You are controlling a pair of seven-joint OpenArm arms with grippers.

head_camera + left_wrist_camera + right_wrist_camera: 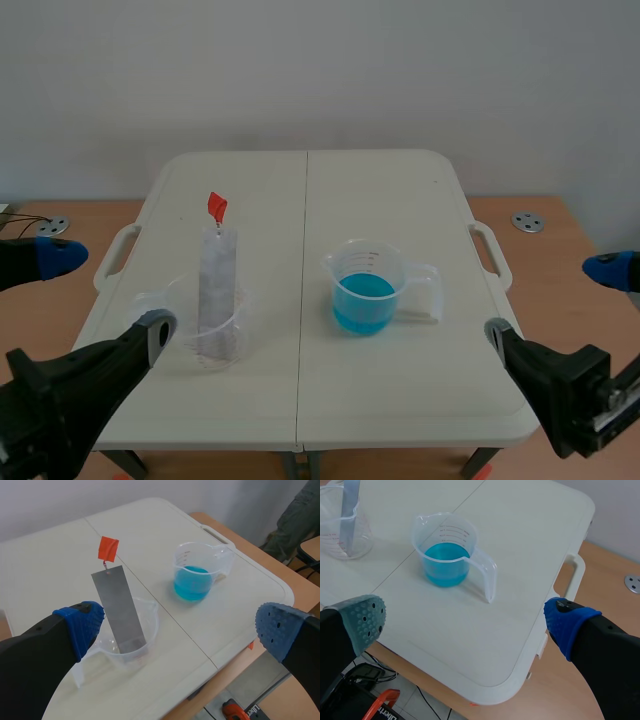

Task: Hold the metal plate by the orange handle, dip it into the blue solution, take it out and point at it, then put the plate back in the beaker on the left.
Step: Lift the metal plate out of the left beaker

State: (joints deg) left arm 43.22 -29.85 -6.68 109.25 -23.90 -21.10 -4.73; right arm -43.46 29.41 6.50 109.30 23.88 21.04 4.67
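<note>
- Scene view faces the table (400,390) from the middle of its near side, set back and looking down over all of it.
- Left wrist view looks in from the left near corner, closer.
- Right wrist view looks in from the right near edge; all three views share the blue beaker (364,290).

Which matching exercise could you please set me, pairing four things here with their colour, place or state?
Things:
1. plate
2. handle
3. right beaker
4. left pincer

Descriptions:
A. holds blue liquid
B. orange
C. open, holding nothing
D. leaning in the left beaker

Pairs: 1-D, 2-B, 3-A, 4-C
</note>
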